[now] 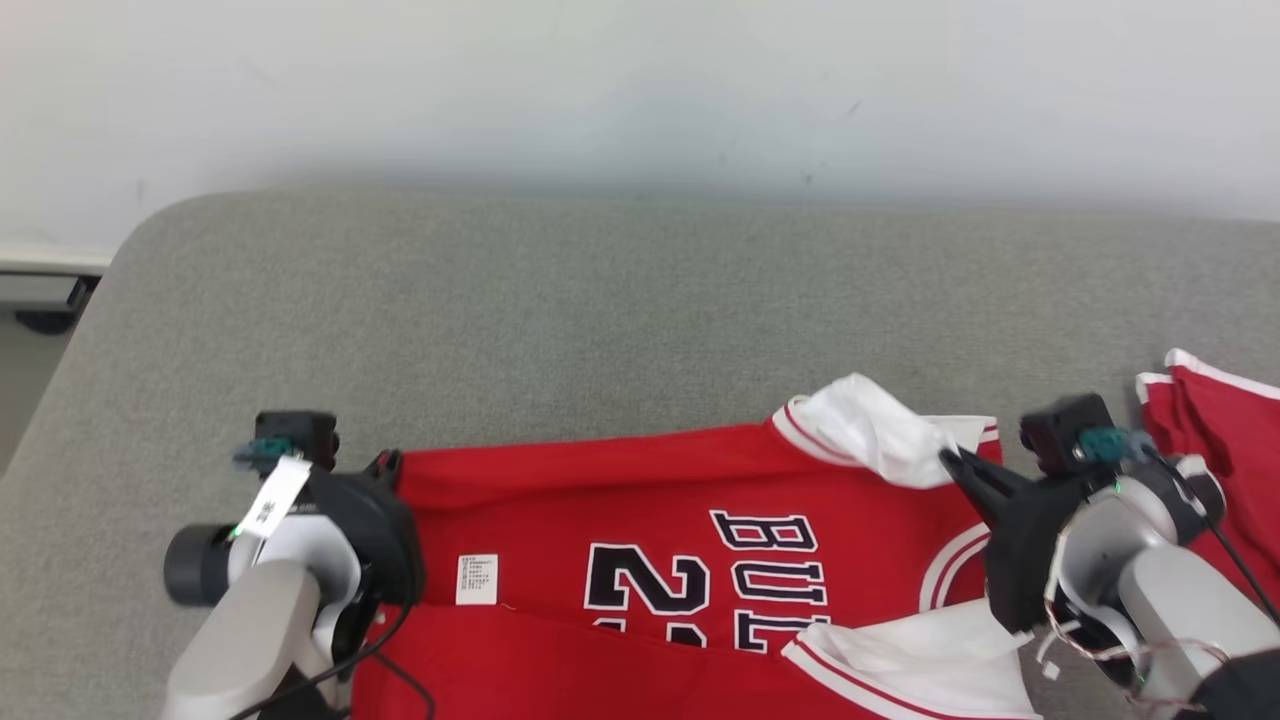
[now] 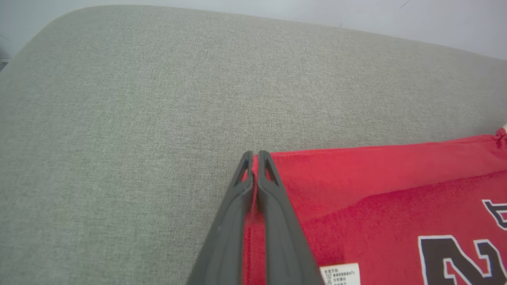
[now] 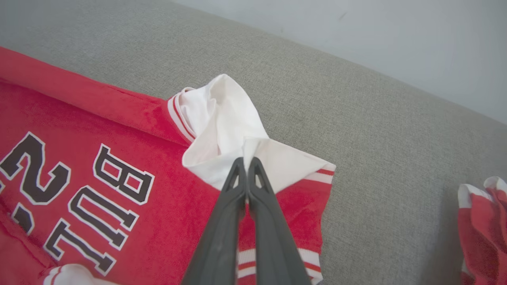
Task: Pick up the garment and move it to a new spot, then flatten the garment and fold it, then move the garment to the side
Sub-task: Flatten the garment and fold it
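The garment point(image 1: 640, 520) is a red jersey with black lettering and white-lined sleeves, lying spread on the grey padded surface point(image 1: 600, 300) at the near edge of the head view. My left gripper point(image 2: 255, 155) is shut on the jersey's far left corner point(image 2: 277, 158), with red cloth showing between its fingers; in the head view the left gripper point(image 1: 385, 465) sits at that same corner. My right gripper point(image 3: 246, 160) is shut on the turned-up white sleeve point(image 3: 222, 118) at the jersey's far right; the head view shows the right gripper point(image 1: 948, 456) touching the sleeve point(image 1: 870, 425).
Another red and white cloth point(image 1: 1215, 430) lies at the right edge, also seen as the cloth point(image 3: 481, 225) in the right wrist view. The grey surface stretches away to a pale wall point(image 1: 640, 80). Its rounded left corner point(image 1: 150, 230) drops off to the floor.
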Controlling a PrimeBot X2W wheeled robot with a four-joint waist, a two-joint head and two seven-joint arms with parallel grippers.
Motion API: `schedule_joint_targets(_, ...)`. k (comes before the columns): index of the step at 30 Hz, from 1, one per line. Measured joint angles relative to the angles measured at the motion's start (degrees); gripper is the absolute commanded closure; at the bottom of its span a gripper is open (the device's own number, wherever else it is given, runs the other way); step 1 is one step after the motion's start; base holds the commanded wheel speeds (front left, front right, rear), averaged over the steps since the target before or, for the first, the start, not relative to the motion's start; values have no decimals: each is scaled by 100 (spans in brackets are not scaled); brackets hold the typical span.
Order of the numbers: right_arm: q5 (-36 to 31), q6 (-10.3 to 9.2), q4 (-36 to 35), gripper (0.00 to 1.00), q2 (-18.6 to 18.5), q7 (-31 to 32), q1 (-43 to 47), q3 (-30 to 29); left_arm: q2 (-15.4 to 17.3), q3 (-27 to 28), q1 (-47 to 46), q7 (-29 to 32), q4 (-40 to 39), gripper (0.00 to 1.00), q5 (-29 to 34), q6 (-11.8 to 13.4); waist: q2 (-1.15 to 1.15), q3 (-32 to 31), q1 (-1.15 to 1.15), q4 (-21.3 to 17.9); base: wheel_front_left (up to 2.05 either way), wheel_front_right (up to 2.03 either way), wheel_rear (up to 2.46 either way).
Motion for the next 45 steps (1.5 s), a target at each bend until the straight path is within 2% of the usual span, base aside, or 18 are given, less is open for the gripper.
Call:
schedule_joint_targets(4,100,2,-276,100,-210,-49,310,23,107,27,185,-65,54,100,-37,0,0,-136,0,-92,0,0,0)
schedule_joint_targets(9,200,8,-514,100,-211,-223,216,-324,181,110,300,-210,70,100,-52,1,0,-241,0,-259,0,0,0)
schedule_joint_targets(14,205,-33,-697,100,-219,-356,-104,-522,125,86,244,-314,-34,100,-43,4,0,-293,1,-416,0,0,0)
schedule_joint_targets(21,207,-59,-877,100,-347,-348,240,-457,81,40,198,-506,-89,100,-35,9,0,-266,1,-422,0,0,0)
schedule_joint_targets(26,292,-69,-771,100,-299,-296,289,-510,224,152,233,-676,-79,100,-40,64,0,-246,1,-473,0,0,0)
schedule_joint_targets(32,467,-199,-363,100,-52,-243,-411,-693,201,221,51,-809,-183,100,-37,311,1,-96,2,-521,0,0,0)
schedule_joint_targets(39,466,-219,-90,100,-81,-241,-532,-702,-27,110,-194,-884,-227,100,-1,291,1,81,2,-409,0,0,0)
schedule_joint_targets(45,464,-147,-108,100,-105,-255,-333,-475,16,92,23,-1003,-130,100,-1,196,1,118,2,-241,0,0,0)
